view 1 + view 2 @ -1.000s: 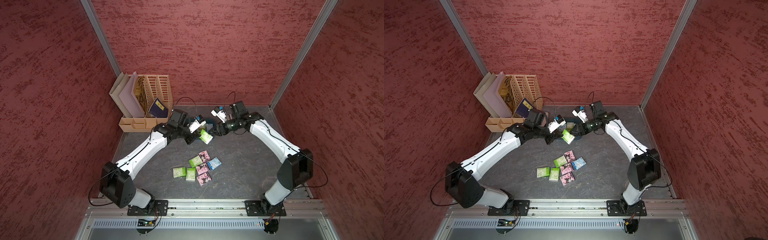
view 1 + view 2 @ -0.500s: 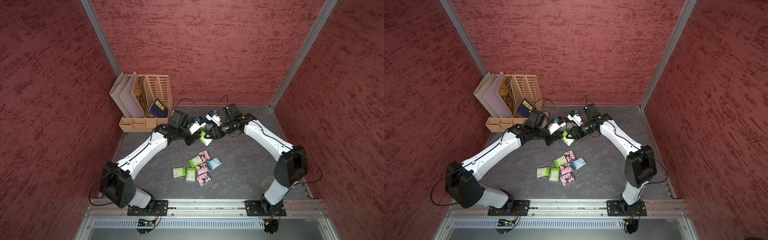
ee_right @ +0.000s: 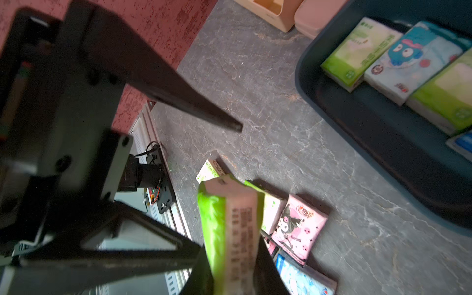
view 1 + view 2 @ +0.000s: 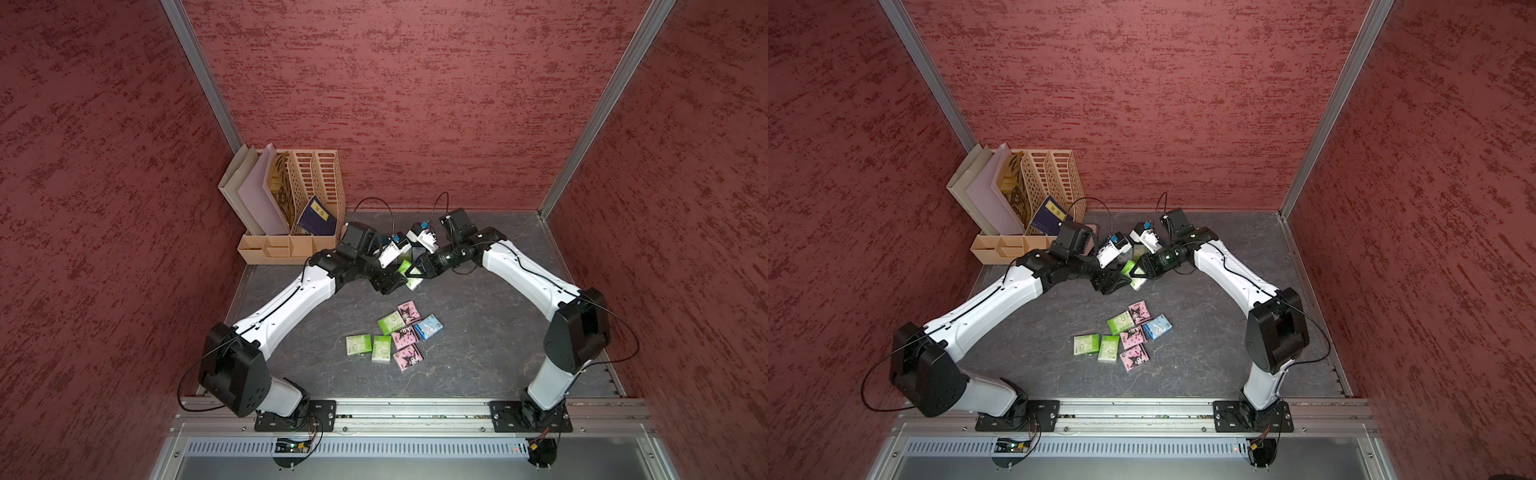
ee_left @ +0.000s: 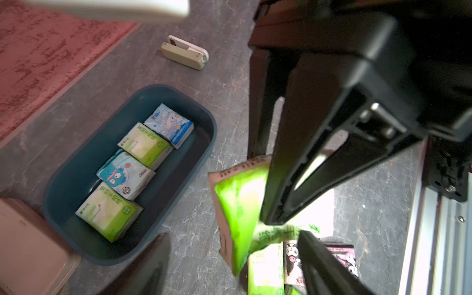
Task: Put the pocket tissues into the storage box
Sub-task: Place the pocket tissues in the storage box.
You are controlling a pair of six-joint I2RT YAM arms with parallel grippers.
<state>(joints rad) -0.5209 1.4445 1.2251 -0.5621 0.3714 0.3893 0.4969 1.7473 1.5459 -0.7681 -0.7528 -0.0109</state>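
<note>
Overhead, the white-and-black left arm (image 4: 291, 303) and right arm (image 4: 528, 274) reach inward and meet near the back of a grey marbled counter (image 4: 478, 353). Between them, the right pincer (image 4: 417, 272) is clamped on one end of a bright green plastic-wrapped tissue packet (image 3: 227, 219), holding it on edge in the air. The left pincer (image 4: 395, 280) faces it with jaws spread wide to either side of the packet, gripping nothing. Close beside them sits a shallow dark teal plastic storage box (image 5: 76, 178). Four packets (image 5: 132, 163) lie in a row inside it, two green and two light blue with cartoon prints. Seven loose packets (image 4: 399, 336), three green, three pink and one blue, lie clustered on the counter nearer the front rail (image 4: 415, 409), apart from the box. A small beige stapler-like object (image 5: 185, 52) lies near the box, and a tall beige slotted file organiser (image 4: 307, 195) stands in the back corner on the robot's left.
</note>
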